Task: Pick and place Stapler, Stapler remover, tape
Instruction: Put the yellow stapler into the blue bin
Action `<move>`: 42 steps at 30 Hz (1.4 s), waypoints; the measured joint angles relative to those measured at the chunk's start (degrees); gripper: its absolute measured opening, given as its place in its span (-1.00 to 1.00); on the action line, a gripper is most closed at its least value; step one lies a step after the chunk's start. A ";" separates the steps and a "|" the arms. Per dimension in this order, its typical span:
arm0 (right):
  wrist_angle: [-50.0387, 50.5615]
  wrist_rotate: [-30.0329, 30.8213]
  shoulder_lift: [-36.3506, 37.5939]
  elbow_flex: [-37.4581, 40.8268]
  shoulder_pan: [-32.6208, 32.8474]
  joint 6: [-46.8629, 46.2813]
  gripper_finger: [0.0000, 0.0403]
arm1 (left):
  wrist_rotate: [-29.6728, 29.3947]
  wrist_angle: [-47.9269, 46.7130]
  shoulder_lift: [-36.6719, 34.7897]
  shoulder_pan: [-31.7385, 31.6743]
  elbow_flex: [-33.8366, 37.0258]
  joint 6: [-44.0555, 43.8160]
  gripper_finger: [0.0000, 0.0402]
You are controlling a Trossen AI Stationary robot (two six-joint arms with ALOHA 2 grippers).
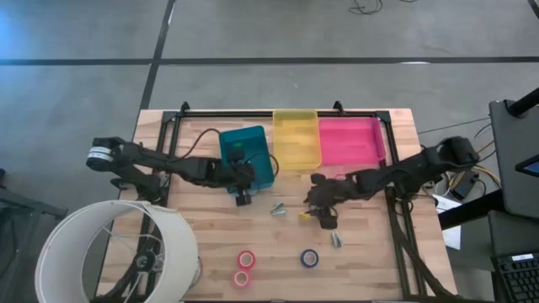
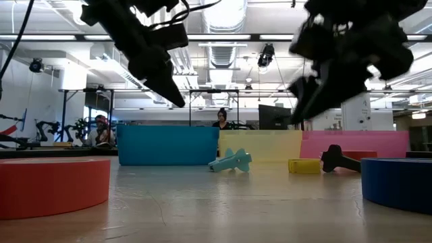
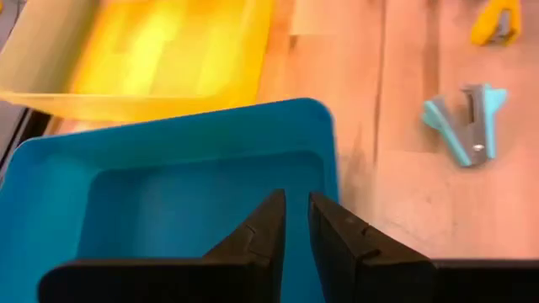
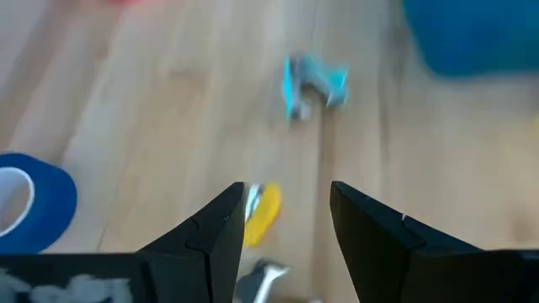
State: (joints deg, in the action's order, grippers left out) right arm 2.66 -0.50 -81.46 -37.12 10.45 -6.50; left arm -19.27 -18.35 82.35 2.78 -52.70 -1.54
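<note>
- The left gripper waits at the near edge of the blue bin. Its jaws are pressed nearly together and hold nothing.
- The teal remover lies on the worktop in front of the blue bin. It is near the yellow one, so a push could knock it.
- The yellow remover looks like the thing to pick now. It lies on the wood just left of the right gripper.
- The right gripper has its jaws partly open and empty. In its wrist view the yellow remover sits by one jaw, not in the middle of the gap.
- To do it well, I think it should slide over a bit so the remover is in the middle. Then it should go straight down and squeeze gently across the thin sides.
- Most of the tape is near the front edge, well apart from both arms: two red rolls and a blue roll.
- Hard to see: a small grey thing lies close to the right gripper, and I cannot tell what it is.
- A dark thing sits in front of the pink bin. It may be the stapler, but I cannot be sure.
</note>
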 joint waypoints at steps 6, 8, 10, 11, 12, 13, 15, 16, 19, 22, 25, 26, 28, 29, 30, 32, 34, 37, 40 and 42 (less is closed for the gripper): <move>0.18 1.41 -8.35 -1.20 3.31 -3.76 -0.14 | -0.04 0.14 0.00 0.58 0.56 -0.06 -0.72; 0.07 3.82 -10.25 -2.37 4.07 -3.42 -0.14 | -0.07 0.40 0.00 0.47 0.56 -0.07 -0.71; 0.08 6.00 -11.87 -3.42 4.50 -2.54 -0.14 | -0.07 0.92 0.00 0.48 0.53 -0.08 -0.71; 0.17 6.78 -12.63 -3.93 4.60 -2.22 -0.14 | -0.07 1.07 0.00 0.49 0.45 -0.05 -0.72; 0.15 6.96 -13.19 -4.41 4.60 -2.12 -0.14 | -0.07 1.38 0.00 0.49 0.45 0.04 -0.72; 0.08 7.01 -13.82 -4.81 4.60 -2.15 -0.14 | -0.07 1.43 0.00 0.49 0.45 0.11 -0.73; 0.21 7.13 -14.88 -5.24 4.57 -2.34 -0.14 | -0.07 1.43 0.00 0.47 0.45 0.15 -0.72; 0.58 7.13 -15.49 -5.35 4.57 -2.35 -0.14 | -0.07 1.40 0.00 0.47 0.45 0.17 -0.72; 0.91 7.14 -16.64 -5.68 4.60 -2.34 -0.17 | -0.07 1.40 0.00 0.47 0.48 0.17 -0.71; 1.08 7.10 -17.19 -5.73 4.60 -2.34 -0.25 | -0.07 1.42 0.00 0.49 0.50 0.20 -0.72; 1.11 6.91 -17.26 -5.73 4.60 -2.36 -0.35 | -0.07 1.41 0.00 0.48 0.52 0.20 -0.73; 1.11 6.85 -17.26 -5.73 4.60 -2.36 -0.40 | -0.07 1.42 0.00 0.47 0.52 0.22 -0.73; 1.24 6.51 -17.12 -5.75 4.60 -2.31 -0.48 | -0.07 1.40 0.00 0.49 0.52 0.22 -0.74; 1.26 6.44 -17.00 -5.75 4.60 -2.22 -0.53 | -0.07 1.40 0.00 0.48 0.52 0.23 -0.74; 1.36 6.40 -16.89 -5.83 4.60 -1.84 -0.57 | -0.07 1.42 0.00 0.48 0.52 0.25 -0.74; 1.52 6.26 -16.41 -5.87 4.60 -0.37 -0.65 | -0.07 1.42 0.00 0.48 0.52 0.58 -0.74; 1.58 6.23 -15.96 -6.18 4.57 1.28 -0.69 | -0.11 1.40 0.00 0.49 0.50 1.77 -0.74; -2.41 6.68 -15.77 -6.74 4.31 4.48 -0.71 | -1.12 1.38 -0.41 0.57 0.13 3.46 -0.74; -12.59 7.49 -15.80 -7.43 3.67 11.40 -0.70 | -4.00 1.35 -1.76 0.81 -0.15 5.02 -0.74; -20.87 10.68 -16.40 -7.62 3.21 15.39 -0.70 | -5.64 0.93 -3.03 0.93 -0.16 5.14 -0.74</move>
State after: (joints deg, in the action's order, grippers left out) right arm -18.21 10.18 -97.85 -44.75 13.66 8.89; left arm -24.91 -17.42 79.32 3.71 -52.86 3.60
